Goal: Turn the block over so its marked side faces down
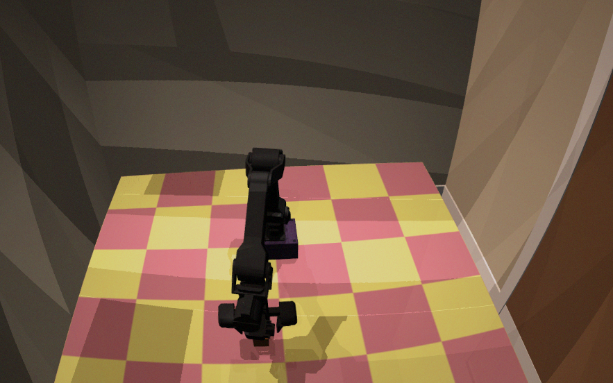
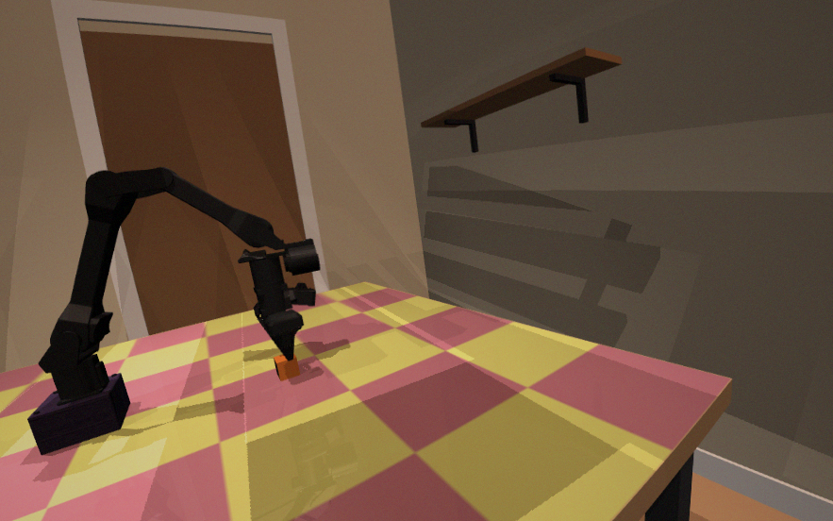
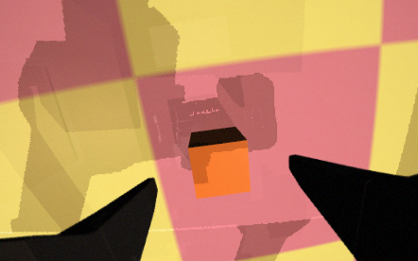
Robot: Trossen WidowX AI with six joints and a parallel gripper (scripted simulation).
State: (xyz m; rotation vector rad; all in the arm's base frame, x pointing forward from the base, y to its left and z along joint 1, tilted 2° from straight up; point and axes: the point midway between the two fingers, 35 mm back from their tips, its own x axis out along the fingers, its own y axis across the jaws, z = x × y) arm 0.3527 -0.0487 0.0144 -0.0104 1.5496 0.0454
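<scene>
An orange block (image 1: 261, 342) (image 2: 287, 367) (image 3: 221, 169) rests on the checkered table (image 1: 170, 270) (image 2: 574, 356) (image 3: 337, 99). In the wrist view its top is orange and its far side is dark. In the exterior view a dark patch shows on its left side, towards the arm's base. Its near side is hidden in the wrist view. My gripper (image 1: 259, 330) (image 2: 289, 356) (image 3: 222, 173) is open and points down over the block, one finger to each side. In the exterior view a fingertip overlaps the block's top edge. Nothing is held.
The arm's purple base (image 1: 282, 250) (image 2: 83, 417) stands on the table behind the gripper. A wall shelf (image 2: 523, 87) hangs beyond the table, well away from the arm. The table's right edge shows in the top and exterior views. Shadows of the arm fall around the block.
</scene>
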